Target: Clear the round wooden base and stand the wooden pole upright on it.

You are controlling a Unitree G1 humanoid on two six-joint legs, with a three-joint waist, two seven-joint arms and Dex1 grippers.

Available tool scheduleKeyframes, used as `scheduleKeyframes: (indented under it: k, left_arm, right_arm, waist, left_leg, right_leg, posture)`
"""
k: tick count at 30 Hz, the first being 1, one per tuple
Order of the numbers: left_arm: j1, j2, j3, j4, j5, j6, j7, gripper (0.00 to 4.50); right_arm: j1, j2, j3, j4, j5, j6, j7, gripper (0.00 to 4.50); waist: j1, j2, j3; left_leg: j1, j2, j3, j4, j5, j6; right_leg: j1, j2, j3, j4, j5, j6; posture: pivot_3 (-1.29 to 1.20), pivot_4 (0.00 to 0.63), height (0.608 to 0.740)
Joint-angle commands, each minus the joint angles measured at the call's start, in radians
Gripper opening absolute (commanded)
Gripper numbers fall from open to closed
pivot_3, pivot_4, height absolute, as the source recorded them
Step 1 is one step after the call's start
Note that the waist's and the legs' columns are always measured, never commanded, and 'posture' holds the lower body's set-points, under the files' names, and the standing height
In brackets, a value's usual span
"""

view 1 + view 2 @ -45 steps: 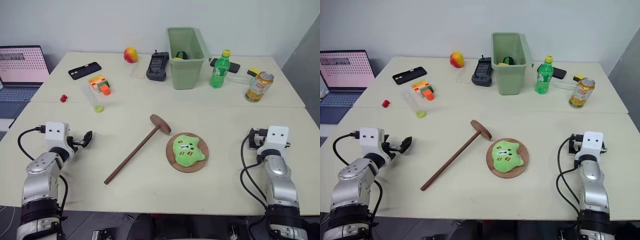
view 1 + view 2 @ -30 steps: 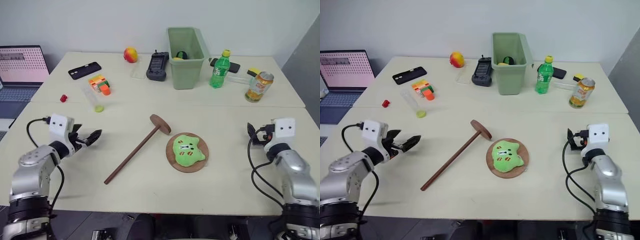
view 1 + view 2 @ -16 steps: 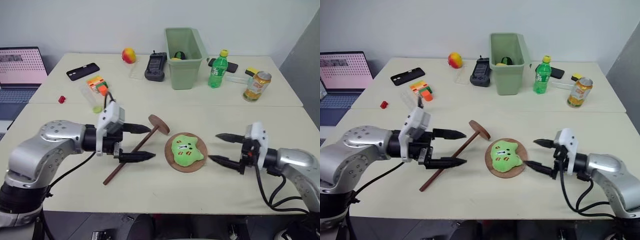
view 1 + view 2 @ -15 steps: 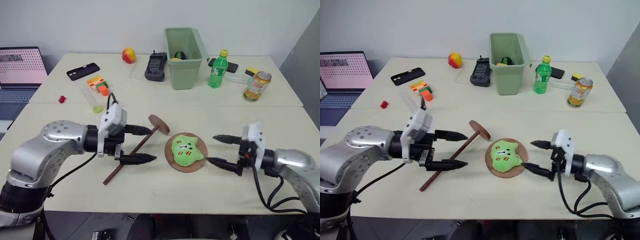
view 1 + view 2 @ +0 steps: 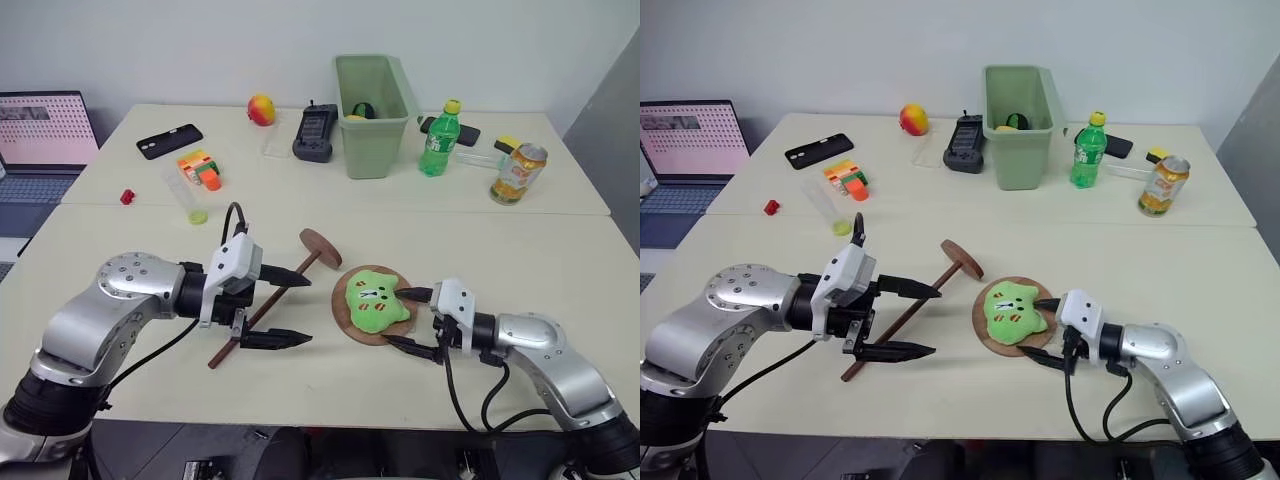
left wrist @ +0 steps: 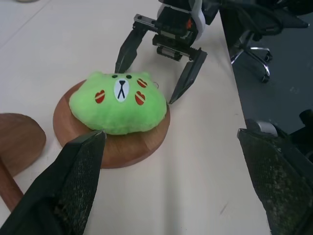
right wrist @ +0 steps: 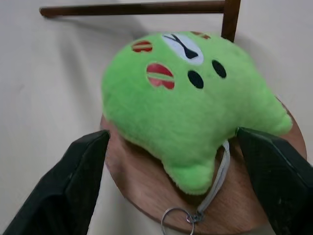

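Green plush toy (image 5: 376, 299) hiding base (image 5: 352, 330) centre, pole (image 5: 262, 311) partly behind left claw (image 5: 286, 307)

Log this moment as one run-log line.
left gripper: open astride wooden pole | right gripper: open at green plush | round wooden base: uncleared

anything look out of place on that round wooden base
Yes: a green plush toy lies on the round wooden base, covering its centre, where the pole should stand. The wooden pole still lies flat on the table beside it rather than upright.

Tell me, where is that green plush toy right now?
The green plush toy lies on the round wooden base near the table's front middle, between the right gripper's open fingers.
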Motion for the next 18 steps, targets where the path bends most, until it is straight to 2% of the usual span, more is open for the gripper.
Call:
scheduleKeyframes:
  k: [1,5,12,15,18]
  left_arm:
    - [0.004,0.002,0.033,-0.033,0.0,-0.018,0.016,4.5]
    - [0.003,0.002,0.033,-0.034,-0.002,-0.02,0.025,4.5]
    - [-0.004,0.001,0.033,-0.03,-0.007,-0.02,0.03,4.5]
    - [-0.012,-0.002,0.029,-0.025,-0.005,-0.02,0.032,4.5]
    - [-0.018,-0.004,0.028,-0.02,-0.004,-0.02,0.032,4.5]
  right_arm:
    - [-0.003,0.011,-0.004,-0.02,-0.004,-0.04,0.004,3.2]
    - [-0.014,0.02,-0.007,-0.007,-0.012,-0.054,0.001,2.13]
    - [-0.02,0.026,-0.031,-0.023,0.019,-0.047,0.01,0.53]
    - [-0.024,0.024,-0.045,-0.027,0.032,-0.04,0.017,0.04]
    - [-0.024,0.027,-0.063,-0.04,0.055,-0.029,0.016,0.04]
  waist:
    - [0.0,0.0,0.0]
    - [0.0,0.0,0.0]
    - [0.0,0.0,0.0]
    - [0.0,0.0,0.0]
    - [0.0,0.0,0.0]
  left_leg:
    - [0.0,0.0,0.0,0.0,0.0,0.0]
    - [0.0,0.0,0.0,0.0,0.0,0.0]
    - [0.0,0.0,0.0,0.0,0.0,0.0]
    - [0.0,0.0,0.0,0.0,0.0,0.0]
    - [0.0,0.0,0.0,0.0,0.0,0.0]
  right_leg:
    - [0.0,0.0,0.0,0.0,0.0,0.0]
    - [0.0,0.0,0.0,0.0,0.0,0.0]
    - [0.0,0.0,0.0,0.0,0.0,0.0]
    - [0.0,0.0,0.0,0.0,0.0,0.0]
    - [0.0,0.0,0.0,0.0,0.0,0.0]
  posture:
    - [0.0,0.15,0.74]
    - [0.0,0.15,0.74]
    - [0.0,0.15,0.74]
    - [0.0,0.15,0.74]
    - [0.0,0.15,0.74]
